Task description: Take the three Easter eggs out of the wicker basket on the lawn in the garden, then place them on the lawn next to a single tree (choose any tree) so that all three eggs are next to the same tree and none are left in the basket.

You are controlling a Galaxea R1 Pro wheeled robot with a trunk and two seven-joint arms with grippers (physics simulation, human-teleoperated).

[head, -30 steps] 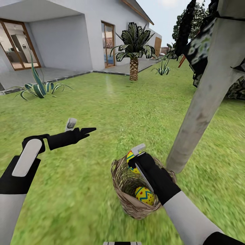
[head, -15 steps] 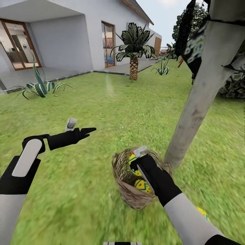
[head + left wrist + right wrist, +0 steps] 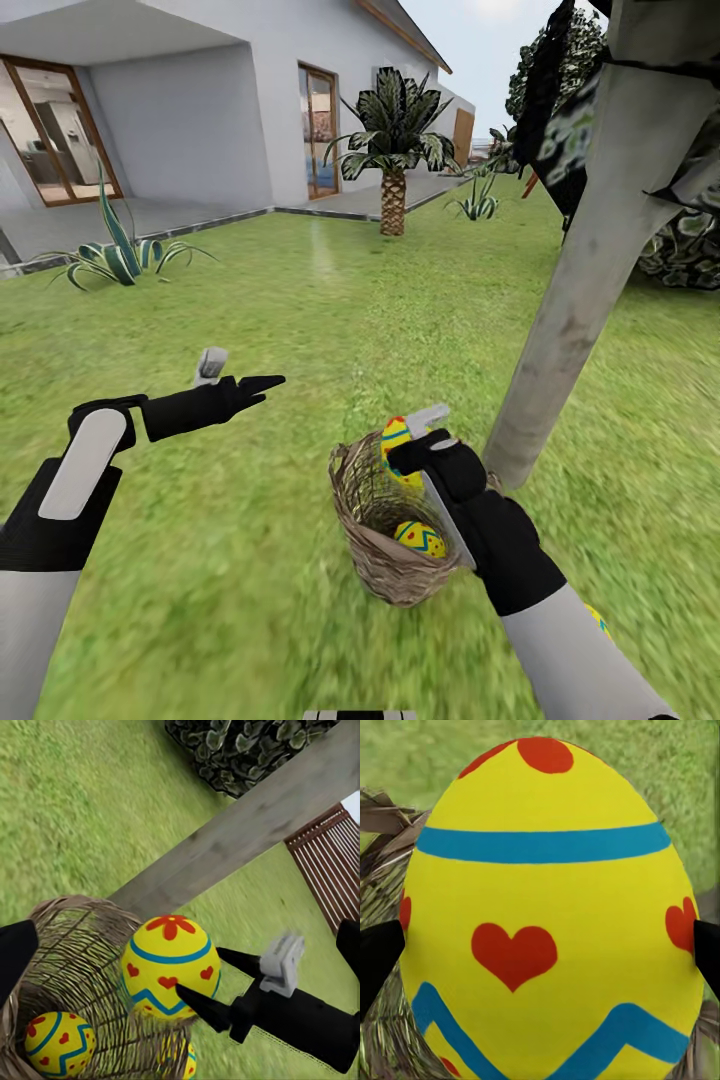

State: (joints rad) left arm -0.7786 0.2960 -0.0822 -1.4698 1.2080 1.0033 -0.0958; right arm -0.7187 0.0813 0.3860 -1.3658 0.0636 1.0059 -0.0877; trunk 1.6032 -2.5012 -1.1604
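Count on the lawn: 3 Easter eggs, 1 wicker basket, 1 tree, 2 grippers.
The 3 Easter eggs are 1 held egg [image 3: 395, 435], 1 basket egg [image 3: 420, 538] and 1 lawn egg [image 3: 598, 620] that is half hidden by the arm. There is 1 wicker basket [image 3: 365, 520], 1 tree [image 3: 575, 300] with a grey trunk, 1 palm [image 3: 393, 200], 2 spiky plants [image 3: 115, 255] [image 3: 478, 205], 1 white house [image 3: 200, 90] with 2 glass doors [image 3: 45, 130] [image 3: 318, 130], and 1 slatted fence [image 3: 330, 862]. The 2 grippers are the left gripper [image 3: 243, 370] and the right gripper [image 3: 412, 440], each with 2 fingers.
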